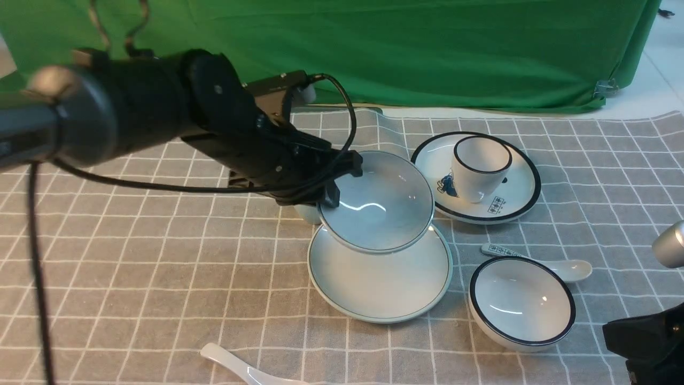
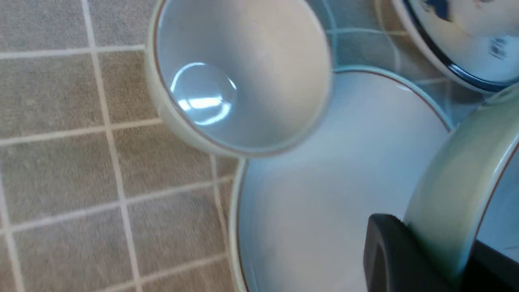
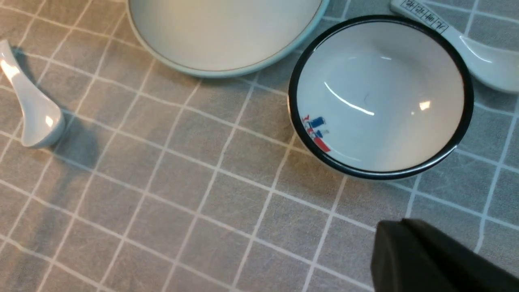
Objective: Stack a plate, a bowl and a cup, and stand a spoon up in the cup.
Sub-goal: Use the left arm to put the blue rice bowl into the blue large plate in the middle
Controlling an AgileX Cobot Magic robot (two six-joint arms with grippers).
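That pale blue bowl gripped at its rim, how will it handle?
The bowl looks glossy, so it may slip in the jaws. Gripped at one rim edge, tilted over the plate, it probably wants to sag. Looks ceramic: likely stiff, chippable.

A grey cloth (image 1: 133, 267) with a white woven grid is lying under everything, looking matt and slightly rough. Behind it a green fabric backdrop (image 1: 427, 48) is hanging in soft creases, with a small shiny metal clip (image 1: 604, 88) at its corner. The bowl (image 1: 382, 200), plate (image 1: 382, 289), cup (image 2: 239, 77) and spoon (image 3: 30, 101) are gleaming like smooth glazed ceramic, catching bright reflections. The black-rimmed bowl (image 1: 521, 302) is shining with the same glossy glaze. The left gripper (image 1: 339, 182) is looking like matt black plastic, and a dull silver metal cylinder (image 1: 670, 243) is showing at the right edge.
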